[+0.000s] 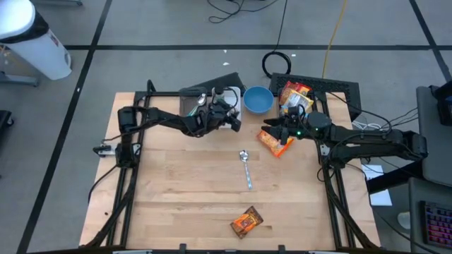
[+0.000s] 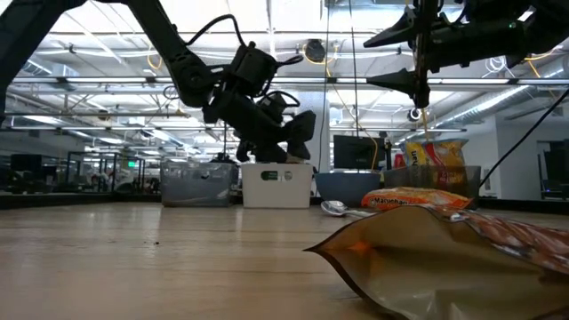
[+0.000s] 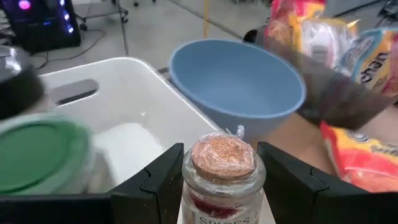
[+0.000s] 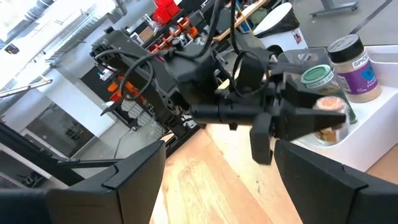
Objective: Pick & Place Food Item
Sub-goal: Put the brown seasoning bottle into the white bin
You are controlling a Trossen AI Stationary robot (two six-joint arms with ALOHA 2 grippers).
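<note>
The left gripper [image 3: 221, 186] is closed around a small glass spice jar [image 3: 222, 171] with a cork-brown top. The jar stands upright between the two fingers, its long axis vertical. It is held above the white bin [image 1: 224, 106], at the edge nearest the blue bowl [image 1: 258, 99]. My reading is that the jar is the food item being moved, and that the coming move depends on whether it goes down into the bin or across to the bowl beside it — the bin is directly beneath it, the bowl just beyond.

The white bin already holds a jar with a green lid [image 4: 318, 76] and a jar with a purple label [image 4: 353, 60]. The blue bowl looks empty from above.

The right gripper [image 1: 270, 127] hangs in the air on the far side of the bowl from the bin, its fingers spread wide with nothing between them, over an orange snack packet [image 1: 274, 143] lying flat on the table [image 1: 183, 197]. More snack bags [image 1: 295, 95] stand just beyond the bowl — away from the bin.

A metal spoon [image 1: 246, 168] lies on the bare table, well apart from the bin.
</note>
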